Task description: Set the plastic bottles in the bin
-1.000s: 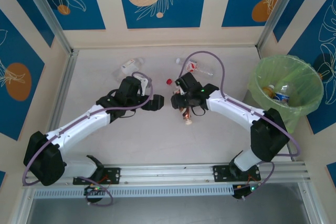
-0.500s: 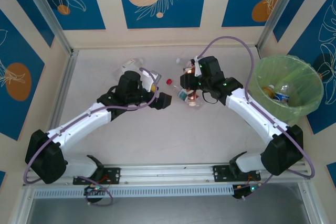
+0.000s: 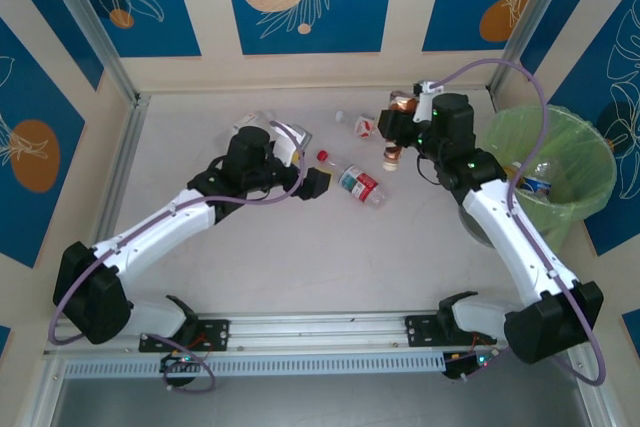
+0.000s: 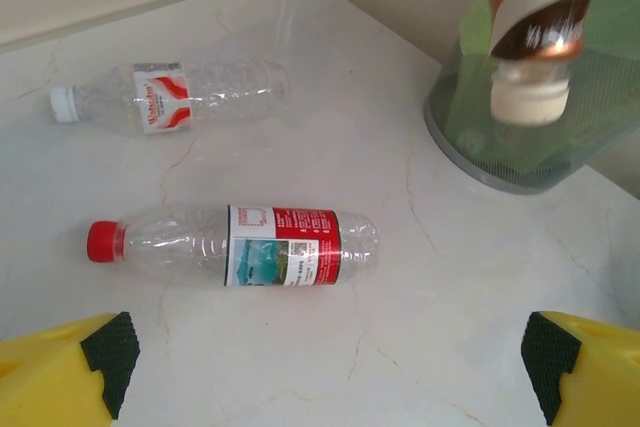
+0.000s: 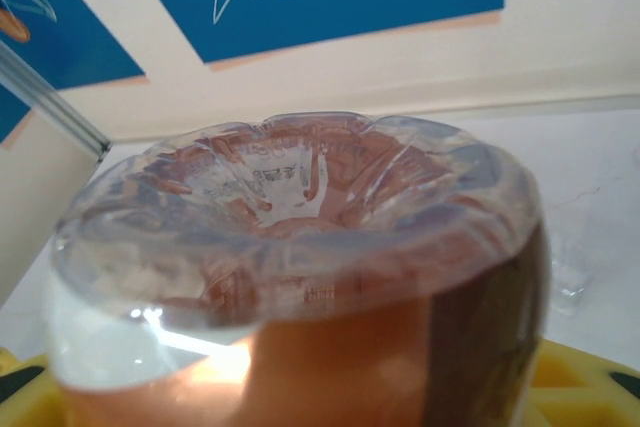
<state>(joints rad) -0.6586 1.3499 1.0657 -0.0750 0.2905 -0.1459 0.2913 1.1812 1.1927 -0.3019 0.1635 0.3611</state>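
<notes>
R gripper (image 3: 401, 125) clamped on brown bottle (image 3: 392, 153), upright w/ cap down, just left of bin (image 3: 575, 215); L gripper (image 3: 311, 184) wide open, empty, facing red-cap bottle (image 3: 358, 183) lying on desk (image 3: 300, 257).

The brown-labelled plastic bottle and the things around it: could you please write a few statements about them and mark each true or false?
1. The right tool grips the brown-labelled clear plastic bottle cap downward. True.
2. The red-capped clear plastic bottle stands upright. False: it lies on its side on the table.
3. The left tool is open and holds nothing. True.
4. The round grey bin with a light-green bag has nothing inside. False: bottles lie in it.
</notes>
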